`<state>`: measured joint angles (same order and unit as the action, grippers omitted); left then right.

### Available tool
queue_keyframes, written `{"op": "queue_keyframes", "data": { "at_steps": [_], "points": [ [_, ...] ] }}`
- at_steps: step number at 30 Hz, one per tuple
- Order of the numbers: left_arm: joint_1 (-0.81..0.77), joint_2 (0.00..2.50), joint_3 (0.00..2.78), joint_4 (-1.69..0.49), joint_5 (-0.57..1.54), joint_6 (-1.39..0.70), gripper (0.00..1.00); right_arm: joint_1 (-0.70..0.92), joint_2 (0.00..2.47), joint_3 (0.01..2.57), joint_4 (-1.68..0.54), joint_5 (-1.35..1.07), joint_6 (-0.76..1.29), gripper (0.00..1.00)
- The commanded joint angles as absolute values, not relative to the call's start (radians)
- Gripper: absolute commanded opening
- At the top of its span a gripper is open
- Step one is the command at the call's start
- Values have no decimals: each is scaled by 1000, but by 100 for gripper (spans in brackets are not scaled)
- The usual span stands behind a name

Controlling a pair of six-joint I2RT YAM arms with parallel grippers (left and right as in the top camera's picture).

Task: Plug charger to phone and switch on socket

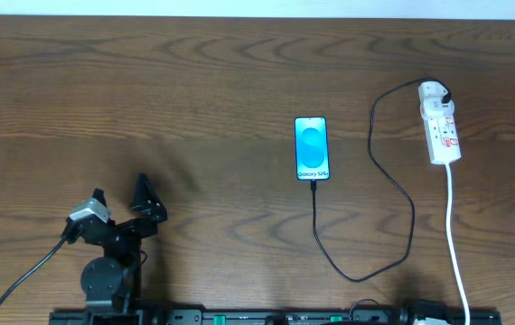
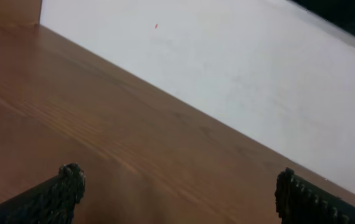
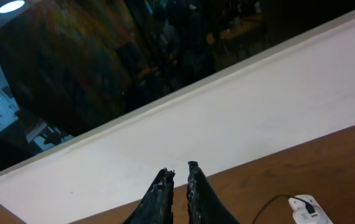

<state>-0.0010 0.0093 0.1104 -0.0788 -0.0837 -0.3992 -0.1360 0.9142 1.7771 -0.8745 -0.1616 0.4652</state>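
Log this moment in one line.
left gripper open; right gripper shut, empty; thin black charger cable: tip at bottom of slim blue-screen smartphone; narrow white power strip: switch unreadable

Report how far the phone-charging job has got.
Done, apparently: the charger runs from the socket to the bottom edge of the phone and looks plugged in. In hand: nothing. The left gripper is open and empty, and the right gripper has its fingers shut on nothing. Left: switching the socket on; its switch is too small to read.
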Motion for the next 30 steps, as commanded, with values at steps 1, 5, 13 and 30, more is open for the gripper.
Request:
{"op": "queue_keyframes", "data": {
  "at_steps": [1, 5, 13, 30],
  "points": [
    [-1, 4, 58, -35, -90, -404, 100, -129, 912, 1771, -875, -164, 455, 8],
    [-1, 4, 31, -31, -98, -404, 100, -129, 912, 1771, -875, -164, 455, 8],
    [-1, 5, 4, -9, -127, -404, 100, -129, 912, 1771, -876, -164, 455, 8],
    [-1, 91, 4, -65, -93, -393, 100, -129, 911, 1770, -885, -202, 478, 8]
  ]
}}
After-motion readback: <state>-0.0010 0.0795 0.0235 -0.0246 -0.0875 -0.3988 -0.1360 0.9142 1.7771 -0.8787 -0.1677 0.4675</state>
